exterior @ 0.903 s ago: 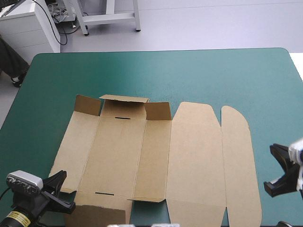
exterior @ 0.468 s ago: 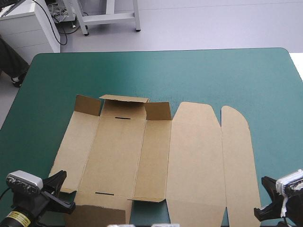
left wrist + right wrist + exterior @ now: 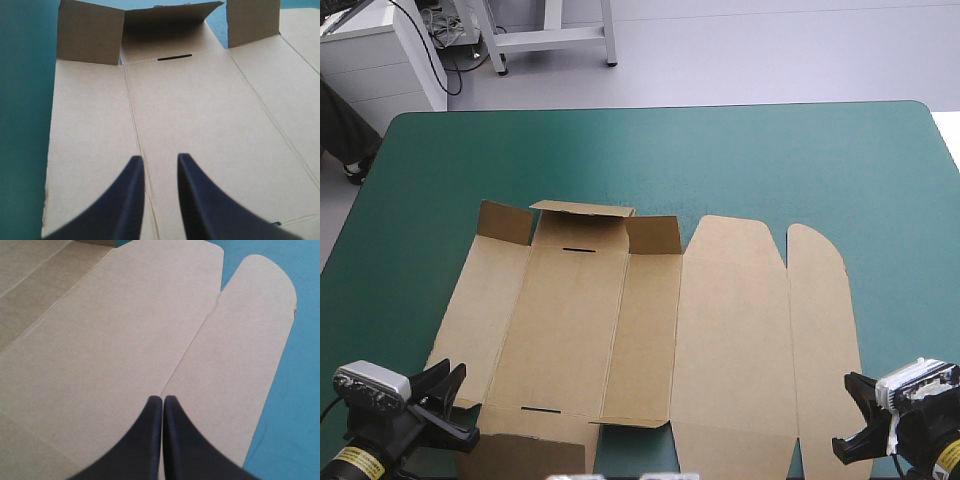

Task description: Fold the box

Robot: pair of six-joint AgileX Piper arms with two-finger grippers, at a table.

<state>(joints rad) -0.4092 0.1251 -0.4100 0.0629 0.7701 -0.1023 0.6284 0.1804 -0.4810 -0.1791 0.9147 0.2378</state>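
Observation:
The brown box [image 3: 720,330] lies as a cut sheet on the teal-green cover, mostly flat. Its three far flaps [image 3: 580,225] stand raised, and a near flap [image 3: 535,450] on the left panels is also up. My left gripper [image 3: 460,402] is at the sheet's near left corner. In the left wrist view it [image 3: 157,157] is open by a narrow gap above the board [image 3: 200,115]. My right gripper [image 3: 843,413] hovers at the near right corner. Seen from the right wrist, it [image 3: 163,398] is shut over the crease beside the rounded end flap [image 3: 250,330].
Bare teal-green cover [image 3: 670,150] stretches beyond the box to the table's far edge, with narrower strips on the left [image 3: 390,260] and right [image 3: 910,250].
My right gripper has come down at the box's near right corner. The left gripper has barely shifted.

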